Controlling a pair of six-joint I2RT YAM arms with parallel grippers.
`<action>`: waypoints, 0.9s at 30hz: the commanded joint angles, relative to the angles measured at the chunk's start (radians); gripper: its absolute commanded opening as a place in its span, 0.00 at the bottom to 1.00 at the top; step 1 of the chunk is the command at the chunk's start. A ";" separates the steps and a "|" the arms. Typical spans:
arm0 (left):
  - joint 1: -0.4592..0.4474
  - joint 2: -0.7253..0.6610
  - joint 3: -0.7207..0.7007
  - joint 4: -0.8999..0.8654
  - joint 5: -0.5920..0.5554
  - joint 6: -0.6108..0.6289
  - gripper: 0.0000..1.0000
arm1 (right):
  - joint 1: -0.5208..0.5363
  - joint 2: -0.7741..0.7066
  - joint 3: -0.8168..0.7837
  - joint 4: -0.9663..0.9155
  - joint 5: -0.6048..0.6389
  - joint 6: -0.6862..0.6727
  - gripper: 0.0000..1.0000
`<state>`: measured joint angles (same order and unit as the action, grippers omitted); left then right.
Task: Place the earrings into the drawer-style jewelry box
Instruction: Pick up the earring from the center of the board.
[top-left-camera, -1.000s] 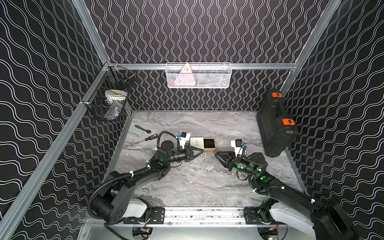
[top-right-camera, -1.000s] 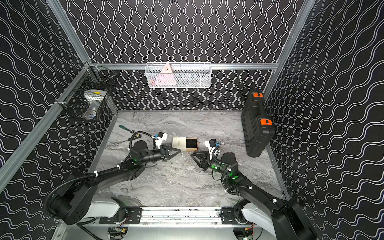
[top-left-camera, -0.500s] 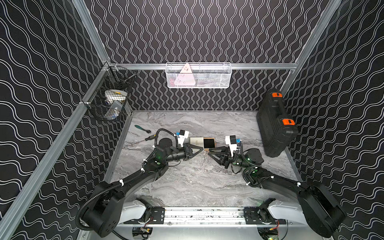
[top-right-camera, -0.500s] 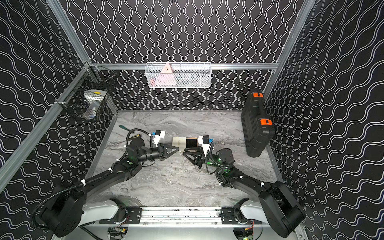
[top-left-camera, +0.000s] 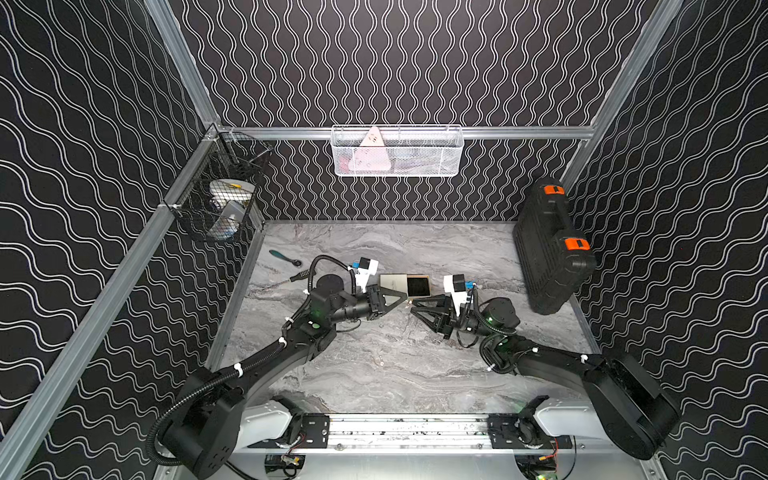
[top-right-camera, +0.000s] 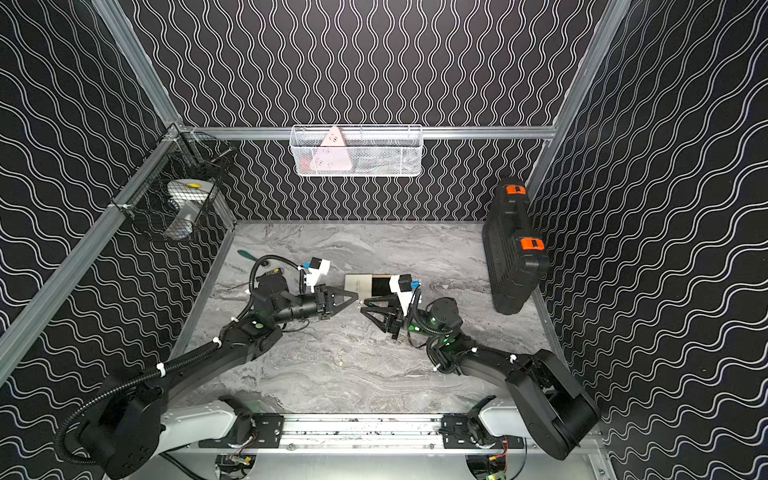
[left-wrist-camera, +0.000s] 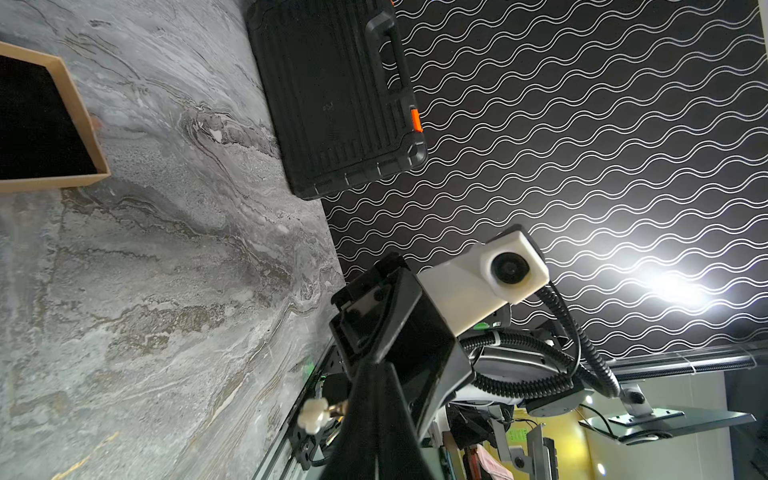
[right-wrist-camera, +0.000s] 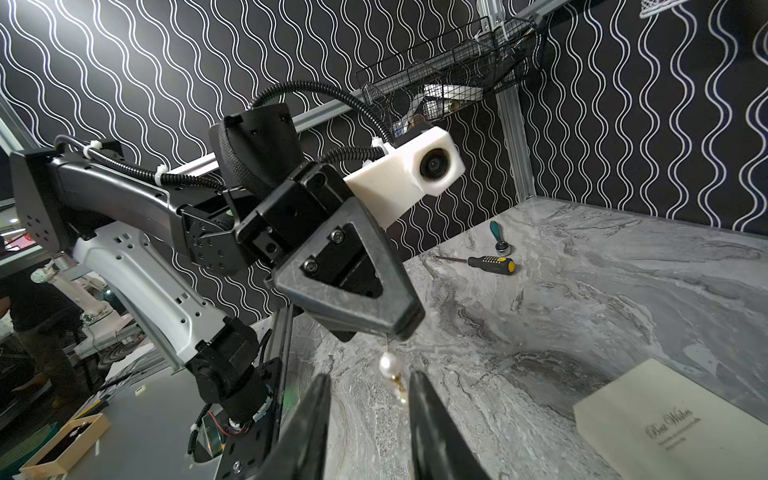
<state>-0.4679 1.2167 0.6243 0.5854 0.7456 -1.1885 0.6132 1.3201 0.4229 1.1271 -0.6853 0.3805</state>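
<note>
The jewelry box lies at mid-table in both top views: cream sleeve (top-left-camera: 392, 284) with its black-lined tan tray (top-left-camera: 417, 286) slid out to the right. The sleeve's printed top (right-wrist-camera: 665, 419) shows in the right wrist view, the tray's rim (left-wrist-camera: 79, 112) in the left wrist view. My left gripper (top-left-camera: 405, 296) is shut on a pearl earring (right-wrist-camera: 390, 365), which hangs from its tips just in front of the box. My right gripper (right-wrist-camera: 370, 378) faces it tip to tip and stands open, one finger on each side of the dangling pearl. The earring (left-wrist-camera: 313, 415) also sticks out beside the left fingers.
A big black case with orange latches (top-left-camera: 548, 249) leans at the right wall. A screwdriver (right-wrist-camera: 490, 262) and a teal ratchet (top-left-camera: 284, 257) lie at the back left. A white wire basket (top-left-camera: 397, 151) and a black one (top-left-camera: 220, 199) hang on the walls.
The right gripper has swung left and toward the box until its tips meet the left gripper's. The left gripper has risen slightly, still shut.
</note>
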 joint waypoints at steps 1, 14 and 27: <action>-0.005 0.004 0.008 0.044 0.023 -0.031 0.06 | 0.002 0.005 0.015 0.043 0.012 -0.014 0.34; -0.012 0.003 0.014 0.024 0.024 -0.018 0.07 | 0.002 0.023 0.017 0.058 0.016 -0.003 0.23; -0.013 -0.002 0.011 0.021 0.020 -0.013 0.07 | 0.002 0.007 0.002 0.075 0.016 -0.005 0.11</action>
<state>-0.4812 1.2224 0.6300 0.5869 0.7555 -1.2026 0.6140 1.3331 0.4282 1.1435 -0.6670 0.3740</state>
